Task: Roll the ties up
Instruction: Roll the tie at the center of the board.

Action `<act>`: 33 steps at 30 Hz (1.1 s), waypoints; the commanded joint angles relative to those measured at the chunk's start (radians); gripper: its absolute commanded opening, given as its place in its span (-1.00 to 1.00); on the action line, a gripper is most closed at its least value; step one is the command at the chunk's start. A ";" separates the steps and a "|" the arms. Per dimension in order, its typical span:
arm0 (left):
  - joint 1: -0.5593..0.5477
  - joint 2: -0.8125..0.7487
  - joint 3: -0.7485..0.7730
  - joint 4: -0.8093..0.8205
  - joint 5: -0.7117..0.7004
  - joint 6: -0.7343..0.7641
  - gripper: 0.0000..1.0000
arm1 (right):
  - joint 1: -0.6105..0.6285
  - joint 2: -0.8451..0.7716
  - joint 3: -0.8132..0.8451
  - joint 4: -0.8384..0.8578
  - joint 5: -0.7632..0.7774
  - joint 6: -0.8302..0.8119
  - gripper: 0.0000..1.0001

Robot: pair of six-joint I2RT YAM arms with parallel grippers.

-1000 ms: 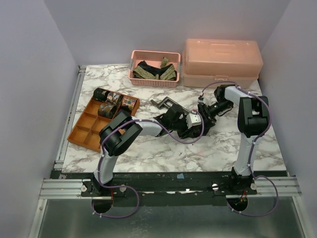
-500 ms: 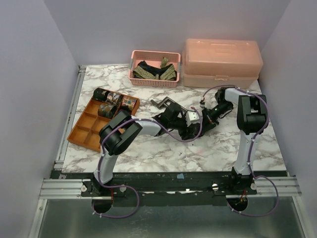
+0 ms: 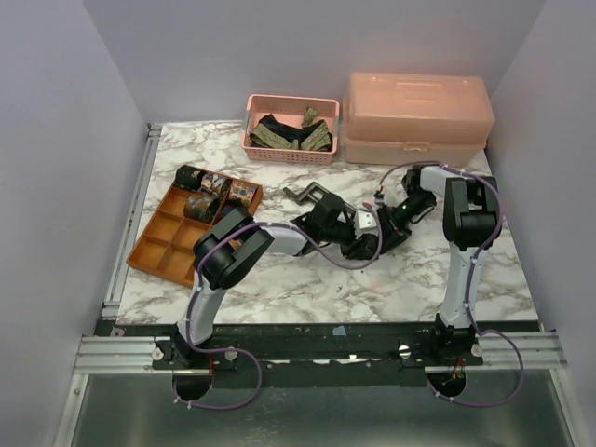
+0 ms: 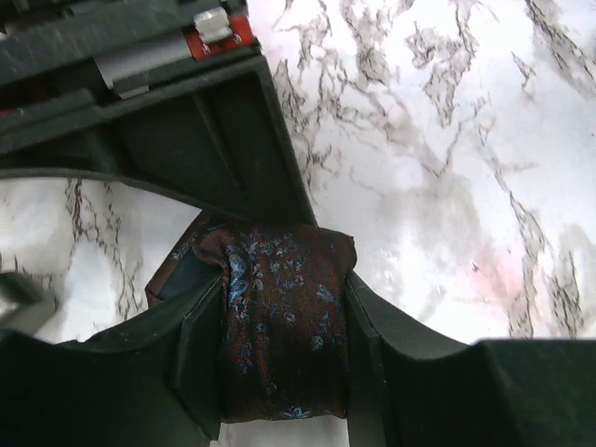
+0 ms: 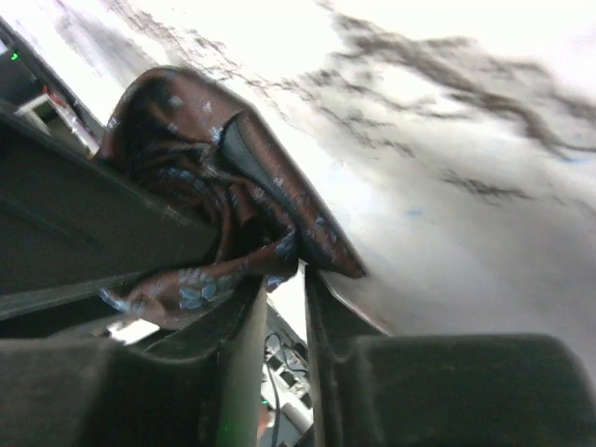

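Observation:
A dark brown tie [image 4: 279, 326] with small blue flowers is rolled into a coil, and my left gripper [image 4: 284, 298] is shut on it, one finger [image 4: 372, 354] pressing each side. In the overhead view the left gripper [image 3: 358, 247] lies low at mid-table, with the right gripper [image 3: 377, 233] nose to nose with it. In the right wrist view the same tie [image 5: 233, 196] shows a loose flap. My right gripper [image 5: 287, 275] is nearly closed but opening, with that flap's edge not gripped at its tips. Most of the coil is hidden from above by the two wrists.
An orange compartment tray [image 3: 163, 244] at the left holds several rolled ties [image 3: 209, 186]. A pink basket [image 3: 289, 155] at the back holds loose ties [image 3: 289, 135], beside a pink lidded box [image 3: 416, 116]. A grey crank-shaped bar [image 3: 303, 194] lies behind the left forearm.
The right gripper has drawn in toward the left one and its jaws have narrowed near the tie's flap. The left arm has shifted slightly, still holding the coil.

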 commanded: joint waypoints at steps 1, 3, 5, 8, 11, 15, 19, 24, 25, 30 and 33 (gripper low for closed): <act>0.031 -0.001 -0.155 -0.136 -0.020 0.032 -0.65 | -0.033 -0.021 0.032 0.058 0.009 -0.024 -0.22; 0.066 0.007 -0.171 -0.124 0.020 -0.006 -0.68 | -0.054 -0.028 0.043 0.036 -0.043 -0.027 0.09; 0.086 0.013 -0.202 -0.068 0.090 -0.024 -0.70 | -0.070 -0.036 0.045 0.036 -0.075 -0.028 0.25; 0.100 0.028 -0.225 0.008 0.148 -0.039 -0.71 | -0.069 -0.026 0.048 0.052 -0.142 -0.006 0.37; 0.119 0.054 -0.227 0.057 0.190 -0.072 -0.71 | -0.064 0.002 0.043 0.084 -0.174 0.016 0.42; 0.125 0.062 -0.239 0.070 0.217 -0.064 -0.71 | -0.051 0.030 0.045 0.140 -0.203 0.049 0.43; 0.129 0.063 -0.251 0.077 0.227 -0.054 -0.71 | -0.010 0.020 0.032 0.224 -0.186 0.099 0.48; 0.130 0.062 -0.255 0.084 0.225 -0.062 -0.71 | 0.047 0.051 -0.007 0.274 -0.126 0.114 0.50; 0.130 0.062 -0.255 0.085 0.225 -0.062 -0.71 | 0.053 0.060 -0.015 0.273 -0.130 0.107 0.50; 0.131 0.058 -0.254 0.082 0.218 -0.062 -0.71 | 0.062 0.088 -0.022 0.146 -0.238 -0.005 0.14; 0.134 0.059 -0.256 0.083 0.216 -0.063 -0.70 | 0.062 0.058 -0.035 0.100 -0.301 -0.043 0.14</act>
